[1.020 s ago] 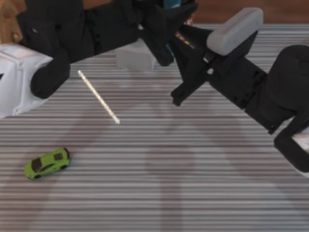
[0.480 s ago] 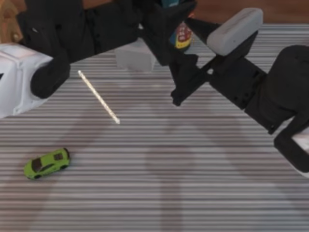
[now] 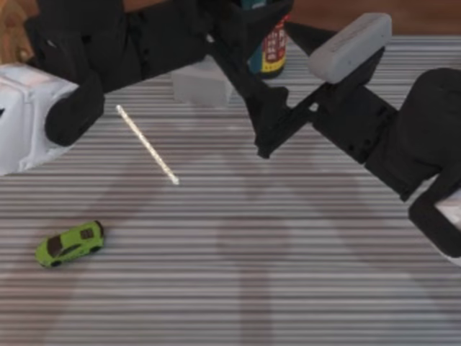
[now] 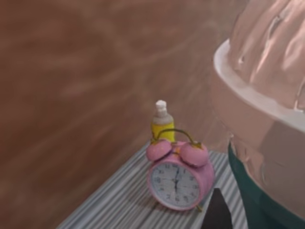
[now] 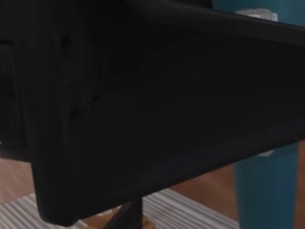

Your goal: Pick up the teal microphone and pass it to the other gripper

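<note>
The striped desk (image 3: 288, 274) carries all loose items.

The left arm (image 3: 29, 115), with its white boxy segment, reaches along the far edge of the desk. The left gripper (image 3: 248, 18) is at the far centre and is clamped on the microphone (image 3: 256, 4), which is held clear of the desk. In the top view only a small teal part of it shows between the black gripper parts. In the left wrist view the round head and the teal handle (image 4: 257, 200) fill one side, close to the camera.

The right arm (image 3: 403, 137), with its grey pad (image 3: 351, 47), reaches in from the right. The right gripper (image 3: 279, 92) is just beside the left gripper, its fingers spread wide and holding nothing. The right wrist view is mostly blocked by black arm bodywork, and the teal handle (image 5: 267, 191) stands upright behind it.

A grey block (image 3: 202, 83) sits near the far edge, partly under the left arm. A dark sauce bottle (image 3: 272, 50) stands between the two grippers. The left wrist view shows a pink alarm clock (image 4: 178, 179) on the desk with a yellow bottle (image 4: 162, 125) behind it.

A thin white stick (image 3: 148, 144) lies diagonally left of centre. A green toy car (image 3: 70, 244) rests near the left side, well apart from both grippers.
</note>
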`<state>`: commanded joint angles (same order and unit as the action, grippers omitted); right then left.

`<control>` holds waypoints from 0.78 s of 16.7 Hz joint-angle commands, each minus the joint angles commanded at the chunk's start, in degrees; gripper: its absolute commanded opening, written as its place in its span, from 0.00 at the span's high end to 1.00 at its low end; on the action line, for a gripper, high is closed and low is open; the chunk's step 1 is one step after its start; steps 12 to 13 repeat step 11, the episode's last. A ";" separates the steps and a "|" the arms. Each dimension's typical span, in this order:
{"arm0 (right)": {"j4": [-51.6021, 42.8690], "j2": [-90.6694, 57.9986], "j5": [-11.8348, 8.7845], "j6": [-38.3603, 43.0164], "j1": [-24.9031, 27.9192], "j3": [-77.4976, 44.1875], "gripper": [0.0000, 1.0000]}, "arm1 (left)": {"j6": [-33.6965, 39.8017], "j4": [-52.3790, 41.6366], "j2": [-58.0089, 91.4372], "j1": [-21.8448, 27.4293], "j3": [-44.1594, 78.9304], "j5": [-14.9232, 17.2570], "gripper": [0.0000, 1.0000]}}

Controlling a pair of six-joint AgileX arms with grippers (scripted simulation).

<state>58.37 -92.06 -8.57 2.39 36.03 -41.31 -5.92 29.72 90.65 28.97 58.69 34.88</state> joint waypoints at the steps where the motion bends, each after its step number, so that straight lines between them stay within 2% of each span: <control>1: -0.02 -0.34 0.21 -0.17 -0.18 0.17 0.00 | -0.18 -0.08 -0.23 -0.01 0.25 -0.24 1.00; 3: -0.07 0.64 -0.03 -0.19 -0.34 1.16 0.00 | -0.23 -0.11 -0.60 -0.67 -0.07 0.47 1.00; 10: 0.78 13.60 -2.39 0.14 -2.10 14.95 0.00 | -0.52 -0.65 -4.42 -8.88 -3.72 7.46 1.00; 13: 0.91 14.06 -2.52 0.16 -2.13 15.41 0.00 | -0.53 -0.67 -4.60 -9.24 -3.88 7.78 1.00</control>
